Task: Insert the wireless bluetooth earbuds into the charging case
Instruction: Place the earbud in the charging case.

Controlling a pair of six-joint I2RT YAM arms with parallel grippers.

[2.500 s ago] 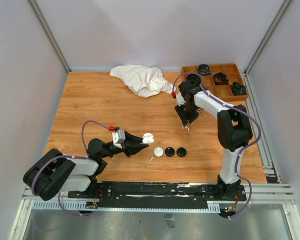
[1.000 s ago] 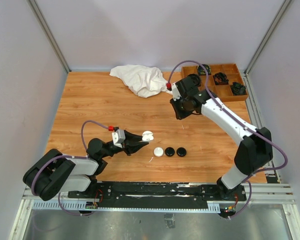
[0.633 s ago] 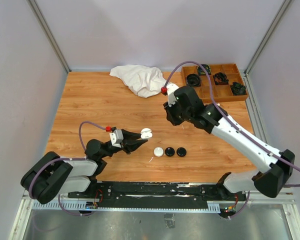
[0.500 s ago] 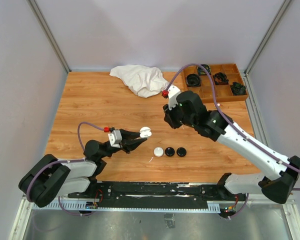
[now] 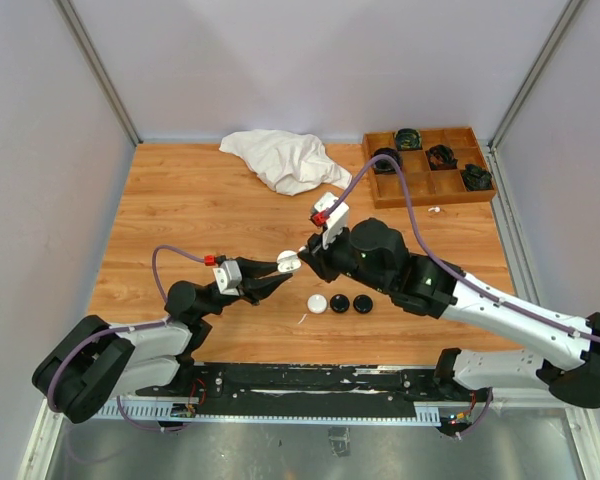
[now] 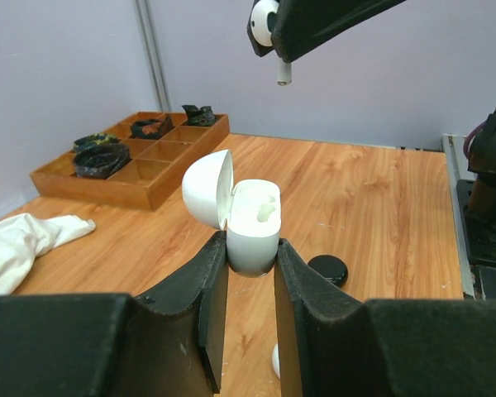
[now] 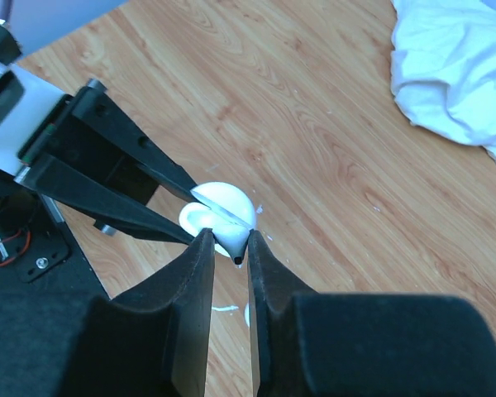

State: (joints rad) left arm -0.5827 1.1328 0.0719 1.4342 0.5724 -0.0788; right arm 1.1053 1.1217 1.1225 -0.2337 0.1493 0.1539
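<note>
Two grippers of mine meet above the middle of the wooden table [image 5: 180, 200]. On the left, my left gripper [image 6: 250, 248] reaches in low from the near edge. Its fingers press against the sides of the white charging case [image 6: 255, 225] and hold it upright, clear of the table. The lid is swung open to the left in the left wrist view — whether a bud already sits in the well I cannot tell. Just above the open case and apart from it hangs one white earbud [image 6: 263, 23], stem pointing down. It is pinched between the fingers of my right gripper [image 7: 229, 245], which comes in from the right. On the table just to the near right of that meeting lie three round cases in a row: one white puck [image 5: 317, 304], then two black pucks [image 5: 340, 303], close together. At the far edge lies a crumpled white cloth [image 5: 280, 160]. Farthest right, in the far corner, stands a wooden tray [image 5: 450, 199] with coiled black items [image 5: 441, 155] in some compartments — and a tiny white piece [image 5: 433, 210] lies on the table just in front of it, too small to name.
</note>
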